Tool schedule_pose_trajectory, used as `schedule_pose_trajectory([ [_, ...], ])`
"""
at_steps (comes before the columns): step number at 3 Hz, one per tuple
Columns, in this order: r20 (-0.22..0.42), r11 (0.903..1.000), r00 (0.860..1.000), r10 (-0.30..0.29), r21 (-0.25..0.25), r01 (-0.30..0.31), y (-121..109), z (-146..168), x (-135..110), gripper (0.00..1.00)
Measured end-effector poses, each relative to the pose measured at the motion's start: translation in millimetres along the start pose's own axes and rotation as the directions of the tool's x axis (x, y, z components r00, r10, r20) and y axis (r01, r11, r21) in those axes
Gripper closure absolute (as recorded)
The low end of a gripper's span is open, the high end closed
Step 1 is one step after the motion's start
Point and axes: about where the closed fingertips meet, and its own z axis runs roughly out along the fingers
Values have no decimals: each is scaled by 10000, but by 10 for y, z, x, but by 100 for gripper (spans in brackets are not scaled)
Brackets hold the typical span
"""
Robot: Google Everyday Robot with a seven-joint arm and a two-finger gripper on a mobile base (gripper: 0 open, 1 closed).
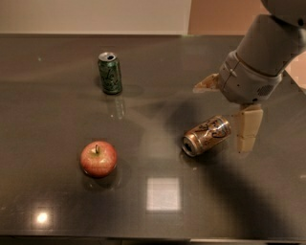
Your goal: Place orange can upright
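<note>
The orange can (206, 135) lies on its side on the dark table (158, 201), right of centre, its silver top facing front left. My gripper (227, 107) hangs just behind and to the right of the can, open and empty. One pale finger (249, 127) stands right beside the can's far end. The other finger (206, 84) points left, behind the can. Neither finger clearly touches the can.
A dark green can (110, 72) stands upright at the back left. A red apple (98, 159) sits at the front left. The table's back edge meets a pale wall (95, 14). A bright light reflection (163, 193) shows on the tabletop at the front.
</note>
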Motion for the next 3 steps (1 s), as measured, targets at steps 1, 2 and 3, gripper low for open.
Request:
schedule_pose_trajectory([
  [1,-5,9946,9954,-954,-422,953,28,211,-48,0],
  [2,-99,9845,9874,-1581,-779,1568,53,385,-65,0],
  [3,-244,9761,9799,-1979,-970,1947,74,511,-71,0],
])
